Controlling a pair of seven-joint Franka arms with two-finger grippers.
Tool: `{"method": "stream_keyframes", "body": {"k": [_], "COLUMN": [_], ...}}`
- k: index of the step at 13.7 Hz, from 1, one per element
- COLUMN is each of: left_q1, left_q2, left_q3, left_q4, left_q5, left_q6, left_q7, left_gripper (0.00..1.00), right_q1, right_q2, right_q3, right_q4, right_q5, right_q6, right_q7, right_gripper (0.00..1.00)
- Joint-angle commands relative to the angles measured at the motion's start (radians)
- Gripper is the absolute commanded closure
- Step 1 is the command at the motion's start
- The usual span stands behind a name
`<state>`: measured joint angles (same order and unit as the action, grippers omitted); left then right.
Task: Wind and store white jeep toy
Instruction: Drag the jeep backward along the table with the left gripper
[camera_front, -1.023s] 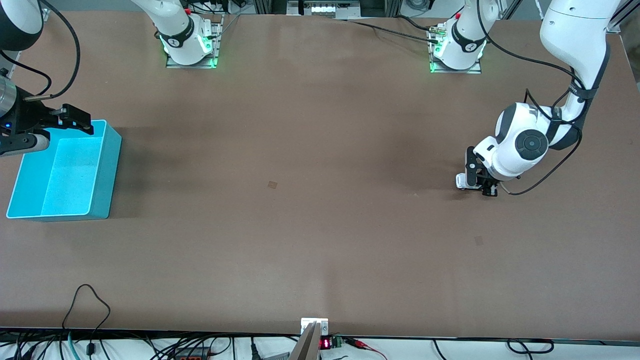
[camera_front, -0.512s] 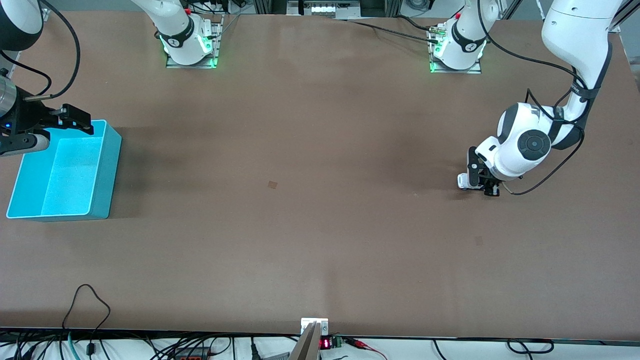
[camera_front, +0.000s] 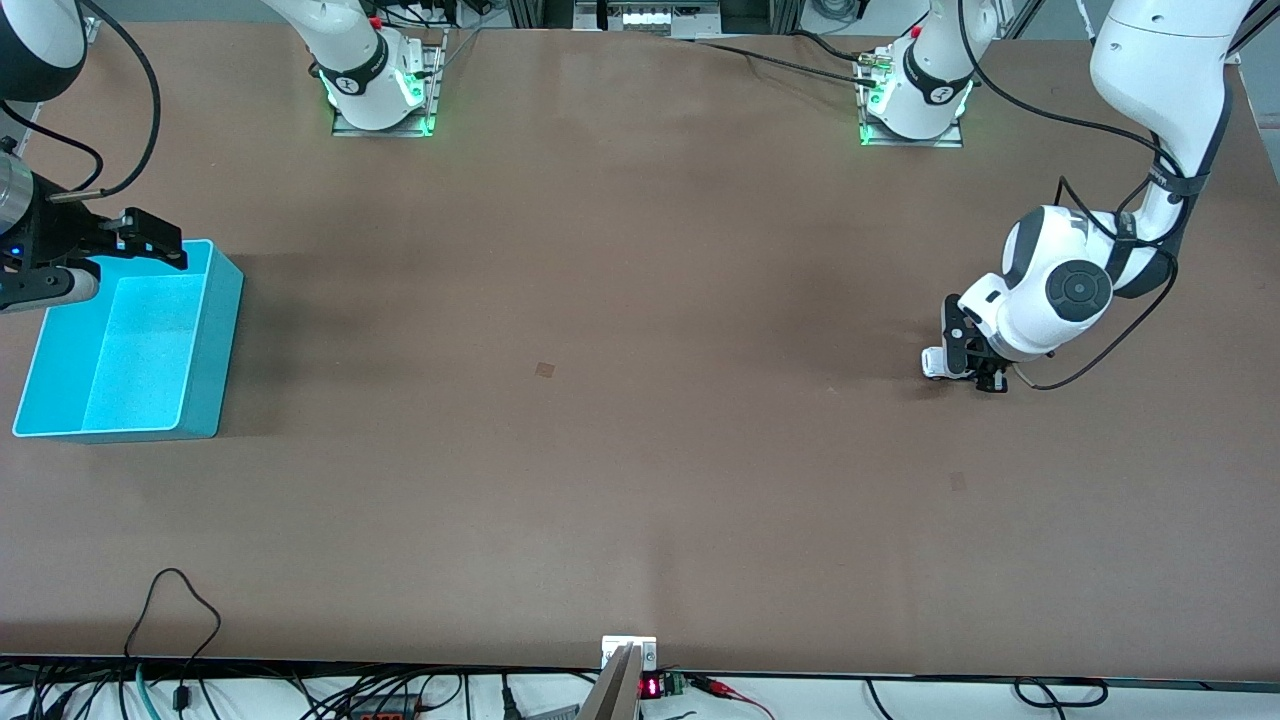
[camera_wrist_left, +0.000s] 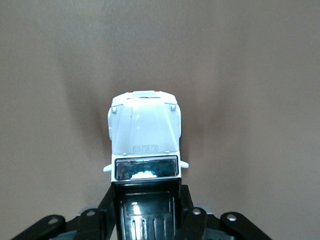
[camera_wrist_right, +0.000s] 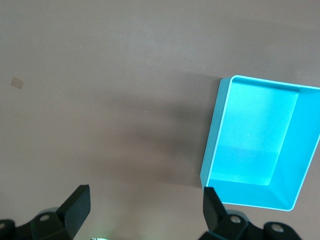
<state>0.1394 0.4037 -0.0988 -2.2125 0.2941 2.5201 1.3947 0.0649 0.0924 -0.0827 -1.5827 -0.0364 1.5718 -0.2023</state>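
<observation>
- Front view: the left gripper (camera_front: 962, 368) clamps the white jeep toy (camera_front: 934, 363) low at the table (camera_front: 620, 400), at the left arm's end; the turquoise bin (camera_front: 205, 340) sits empty, so storing remains.
- Left wrist view: the fingers (camera_wrist_left: 186, 216) pinch the jeep's black roof.
- Right wrist view: the right gripper (camera_wrist_right: 145, 205) waits, spread wide, above the bin's edge.

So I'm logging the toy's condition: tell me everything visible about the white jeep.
The white jeep toy looks like glossy plastic: white hood, dark windshield, black ribbed roof panel. It sits upright, low at the table, toward the left arm's end, pinched at its sides by the shut left claw.
</observation>
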Motion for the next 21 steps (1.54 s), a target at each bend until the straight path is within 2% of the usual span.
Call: {"method": "stream_keyframes", "body": {"k": [1, 7, 21], "left_q1": [0.031, 0.095, 0.273], "left_q2": [0.038, 0.079, 0.165], "left_q3": [-0.004, -0.006, -0.006], "left_q4": [0.005, 0.020, 0.089], "left_q5": [0.004, 0.011, 0.011], "left_q6": [-0.020, -0.014, -0.014], "left_q7": [0.018, 0.032, 0.237], "left_gripper": [0.84, 0.84, 0.84], "right_q1": [-0.002, -0.002, 0.000], "right_q2": [-0.002, -0.002, -0.002], "right_q3": [0.003, 0.003, 0.004], "right_q4": [0.006, 0.006, 0.006], "right_q5": [0.006, 0.004, 0.006], "right_q6": [-0.013, -0.012, -0.013], "right_q7": [-0.012, -0.012, -0.012], "right_gripper": [0.00, 0.00, 0.00]}}
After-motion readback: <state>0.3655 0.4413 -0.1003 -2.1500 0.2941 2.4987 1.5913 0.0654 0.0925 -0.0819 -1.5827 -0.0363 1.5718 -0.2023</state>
